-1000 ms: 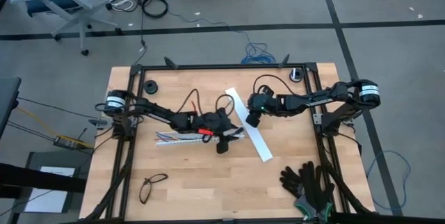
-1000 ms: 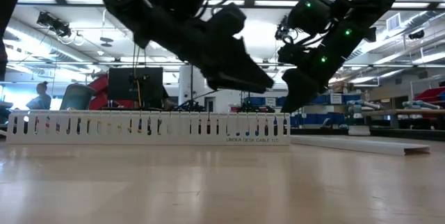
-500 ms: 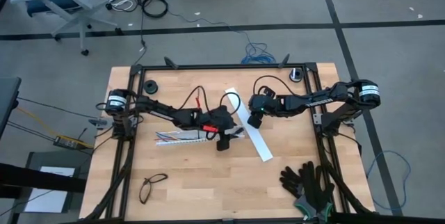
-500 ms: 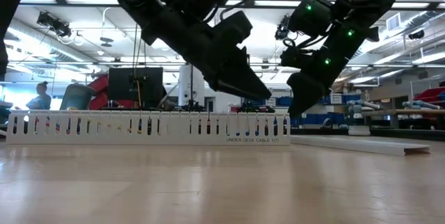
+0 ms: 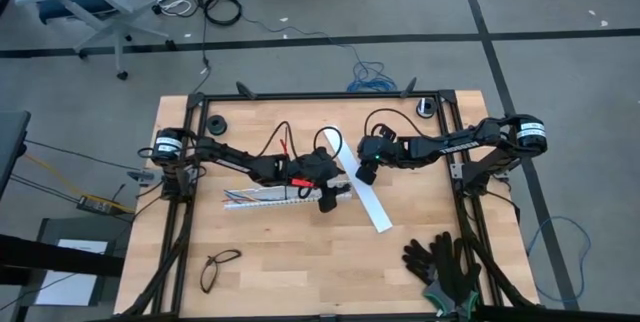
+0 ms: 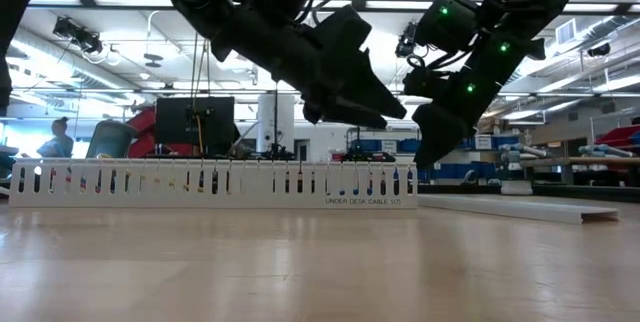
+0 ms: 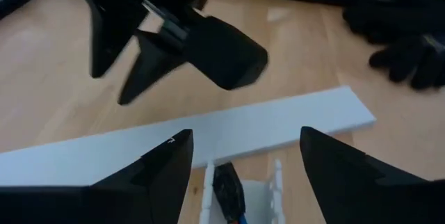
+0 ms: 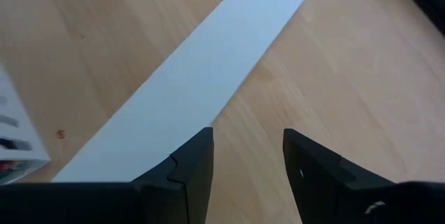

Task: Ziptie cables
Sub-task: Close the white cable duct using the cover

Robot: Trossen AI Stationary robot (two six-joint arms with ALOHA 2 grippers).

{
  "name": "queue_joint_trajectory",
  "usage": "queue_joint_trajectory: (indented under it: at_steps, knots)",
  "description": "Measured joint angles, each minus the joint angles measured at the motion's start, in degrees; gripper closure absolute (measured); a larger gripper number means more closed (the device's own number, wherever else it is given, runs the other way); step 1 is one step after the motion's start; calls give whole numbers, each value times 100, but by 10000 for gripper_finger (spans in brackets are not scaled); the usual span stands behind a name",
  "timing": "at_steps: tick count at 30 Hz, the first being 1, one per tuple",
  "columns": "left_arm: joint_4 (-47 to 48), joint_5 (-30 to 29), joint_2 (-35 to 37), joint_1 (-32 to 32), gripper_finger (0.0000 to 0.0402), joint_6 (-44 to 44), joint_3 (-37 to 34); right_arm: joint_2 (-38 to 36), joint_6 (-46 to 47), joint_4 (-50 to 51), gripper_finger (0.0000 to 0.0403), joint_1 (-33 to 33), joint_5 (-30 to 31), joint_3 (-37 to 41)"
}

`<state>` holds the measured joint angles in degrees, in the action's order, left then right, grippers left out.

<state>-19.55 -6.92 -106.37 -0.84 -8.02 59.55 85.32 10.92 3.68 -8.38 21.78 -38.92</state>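
The cables [image 5: 245, 198] lie inside a white perforated rail [image 5: 262, 198] on the table's left half. Their black-wrapped end [image 7: 229, 193] lies inside the rail's right end. My left gripper [image 5: 326, 200] hovers open just above that end, and in the left wrist view its fingers [image 7: 247, 158] stand on either side of it without touching. My right gripper [image 5: 362, 174] hangs open over a flat white strip [image 5: 365, 197], clear of it, as the right wrist view [image 8: 248, 158] also shows. In the low view the left gripper is above the rail [image 6: 210, 184], the right one just past its right end.
The flat white strip lies slanted across the table's middle, right of the rail. Black gloves [image 5: 445, 262] sit at the near right corner, glasses [image 5: 220, 267] near the near left edge, and a black round part [image 5: 217, 124] at the far left.
My left gripper has shifted a little toward the table's right and tipped up, its fingers lying nearer to level than before. The rail, cables and strip have not moved.
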Motion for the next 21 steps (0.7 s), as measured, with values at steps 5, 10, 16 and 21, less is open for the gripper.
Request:
queue_joint_trajectory:
  at_steps: [5, 10, 16, 21]
  knots:
    - [180, -114, -49, -2, 157, -89, 2, 0, 9, -5, 248, 7, -244, 0]
    - [110, -31, -288, -50, 129, -125, 9, 0, 7, -9, 248, 9, -249, 0]
    - [59, 88, -472, -78, 89, -123, 22, 0, 3, 9, 248, 9, -249, 2]
    - [286, 294, -535, -76, 83, 68, 15, 0, 2, 15, 249, 9, -249, 2]
